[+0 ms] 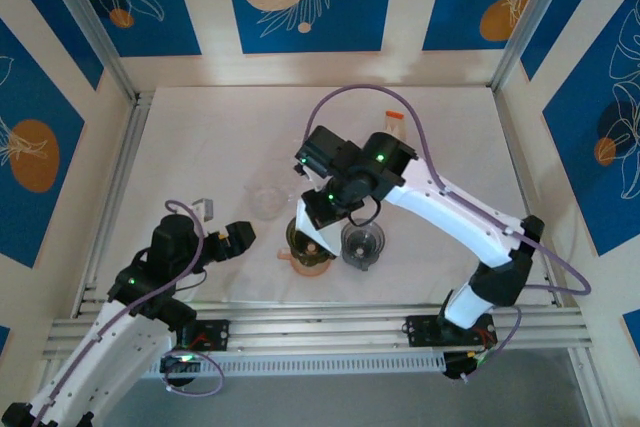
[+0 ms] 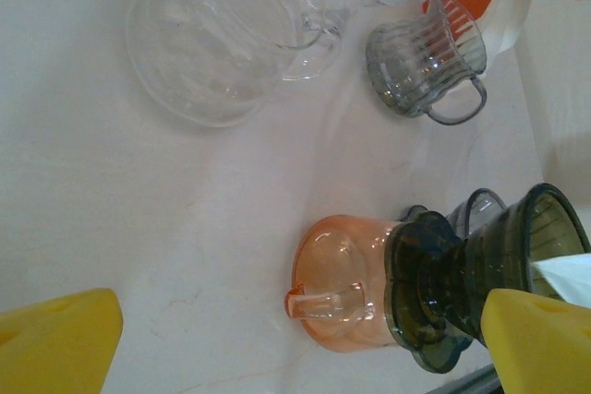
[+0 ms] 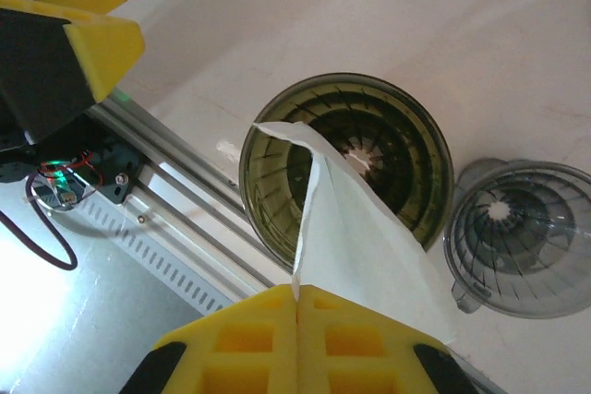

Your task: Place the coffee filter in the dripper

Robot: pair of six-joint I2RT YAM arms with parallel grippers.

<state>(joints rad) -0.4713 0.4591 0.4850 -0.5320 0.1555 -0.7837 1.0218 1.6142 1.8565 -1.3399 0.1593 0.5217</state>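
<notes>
White tabletop walled by pale panels with blue insets bearing orange discs and white leaf outlines, none carrying words that can be read; aluminium rails run along the near edge, where the 2 arms are bolted. Near the middle of the table a dark olive dripper sits on top of a peach-orange glass server. Just right of it a grey dripper stands on the table. The right gripper hangs over the olive dripper, its yellow pads pressed together on a white coffee filter. The filter fans out from the pads across the dripper's mouth, its free corner over the left part of the rim; whether it touches the ribbed wall cannot be told. The left gripper is low, left of the server and apart from it, its jaws spread wide with nothing between them. A clear glass vessel stands farther back and to the left. An item with an orange tab lies well beyond, toward the far wall.
</notes>
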